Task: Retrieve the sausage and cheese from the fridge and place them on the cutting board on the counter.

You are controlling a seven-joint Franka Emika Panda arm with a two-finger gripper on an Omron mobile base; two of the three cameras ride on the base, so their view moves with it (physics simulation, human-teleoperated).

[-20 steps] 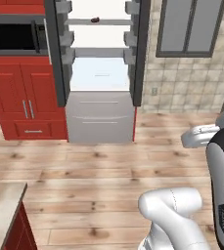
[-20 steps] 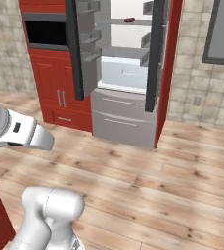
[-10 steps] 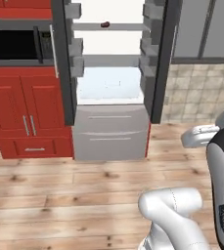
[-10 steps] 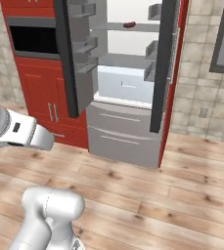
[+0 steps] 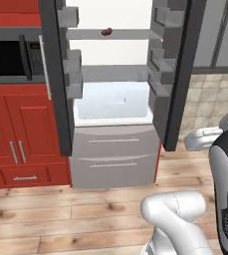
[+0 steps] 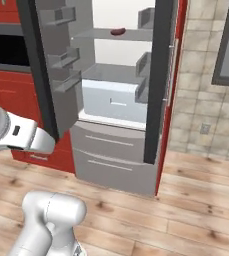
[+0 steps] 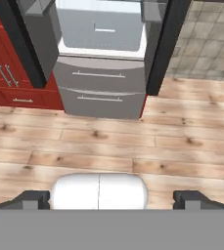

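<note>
Even, flat rendered light with no visible source. The fridge [image 5: 115,99] interior is the brightest area, its back wall nearly blown white. The wooden floor [image 7: 133,141] carries faint pale sheen patches and perhaps a soft shadow under the drawers. All views look soft and low-resolution; edges stay straight.

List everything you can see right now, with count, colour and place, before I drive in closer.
fridge: one, grey, straight ahead, both doors open, two drawers at its base
sausage: one, reddish-brown, on an upper fridge shelf
crisper drawer: one, pale blue-white, inside the fridge under the shelves
microwave: one, black and grey, left of the fridge, set in the cabinets
cabinets: red, left of the fridge, below the microwave
floor: light wood planks, in front of the fridge
wall: beige tile, right of the fridge
gripper: one, dark fingertips spread wide, above the floor
</note>
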